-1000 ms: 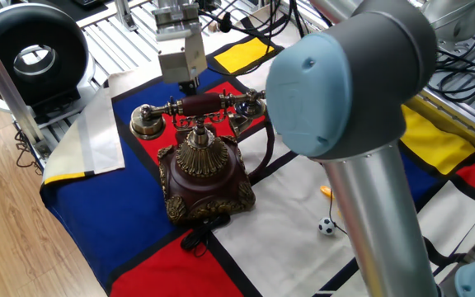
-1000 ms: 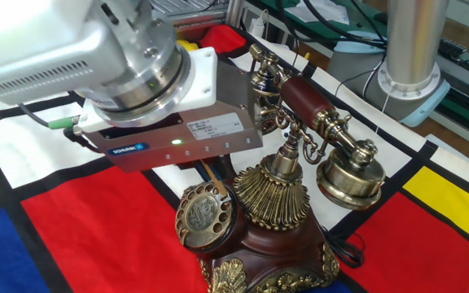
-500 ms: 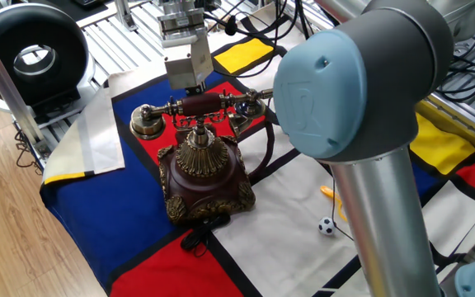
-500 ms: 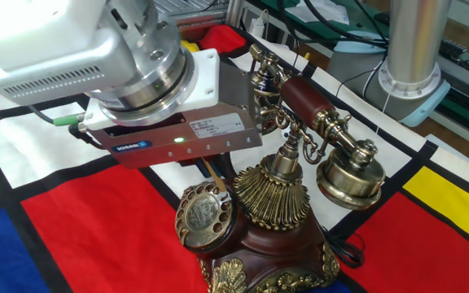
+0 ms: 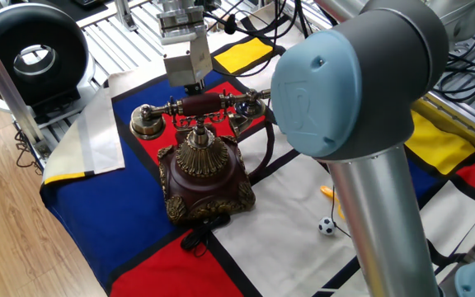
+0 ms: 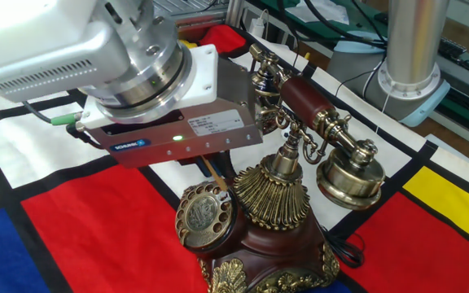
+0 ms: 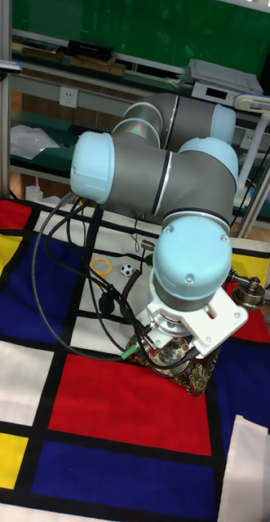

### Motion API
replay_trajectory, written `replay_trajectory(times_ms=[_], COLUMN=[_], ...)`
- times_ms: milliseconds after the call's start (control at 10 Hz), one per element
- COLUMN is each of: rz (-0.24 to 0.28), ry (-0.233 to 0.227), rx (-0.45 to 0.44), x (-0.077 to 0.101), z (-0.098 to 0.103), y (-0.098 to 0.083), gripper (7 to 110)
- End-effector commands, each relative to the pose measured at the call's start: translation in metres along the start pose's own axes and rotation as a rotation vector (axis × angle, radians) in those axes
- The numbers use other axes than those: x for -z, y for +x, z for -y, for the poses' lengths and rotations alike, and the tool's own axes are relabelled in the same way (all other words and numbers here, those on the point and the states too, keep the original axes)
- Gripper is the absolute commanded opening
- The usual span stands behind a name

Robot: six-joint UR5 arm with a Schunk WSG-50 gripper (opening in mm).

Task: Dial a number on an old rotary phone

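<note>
Gripper (image 6: 212, 169) hovers over the brass dial (image 6: 202, 214) of the old rotary phone (image 6: 259, 220), mid-cloth; fingers hidden, so its opening is unclear. A thin stick pokes down.

The old rotary phone (image 5: 204, 169) is set upright on a cloth of red, blue, white and yellow blocks, its base resting across a red and a blue field. A dark maroon, squarish base (image 6: 275, 252) is seen, edged with ornate brass trim, and a ribbed brass dome rises from it to a brass cradle (image 6: 287, 142). The maroon-and-brass handset (image 6: 312, 114) is laid across the cradle, on the hook, with brass cups at both ends. A round brass dial (image 6: 204, 216) (its finger holes are only faintly made out) is mounted on the sloping front face. A dark cord (image 5: 264, 153) is trailed from the base's side.
</note>
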State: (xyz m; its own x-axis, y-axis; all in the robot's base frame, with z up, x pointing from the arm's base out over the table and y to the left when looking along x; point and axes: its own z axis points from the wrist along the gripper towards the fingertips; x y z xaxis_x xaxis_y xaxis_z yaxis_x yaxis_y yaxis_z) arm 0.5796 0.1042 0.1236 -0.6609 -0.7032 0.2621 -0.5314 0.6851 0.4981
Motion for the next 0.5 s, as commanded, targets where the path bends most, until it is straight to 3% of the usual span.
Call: replay_trajectory(times_ms=[0, 200, 400], rz=[0.014, 0.041, 0.049], ry=[0.003, -0.030, -0.029], rx=[0.044, 0.162, 0.228], x=[0.0013, 0.0001, 0.0004], z=[0.0062, 0.0003, -0.0004], y=[-0.0100, -0.0170, -0.0180], gripper=[7, 7, 7])
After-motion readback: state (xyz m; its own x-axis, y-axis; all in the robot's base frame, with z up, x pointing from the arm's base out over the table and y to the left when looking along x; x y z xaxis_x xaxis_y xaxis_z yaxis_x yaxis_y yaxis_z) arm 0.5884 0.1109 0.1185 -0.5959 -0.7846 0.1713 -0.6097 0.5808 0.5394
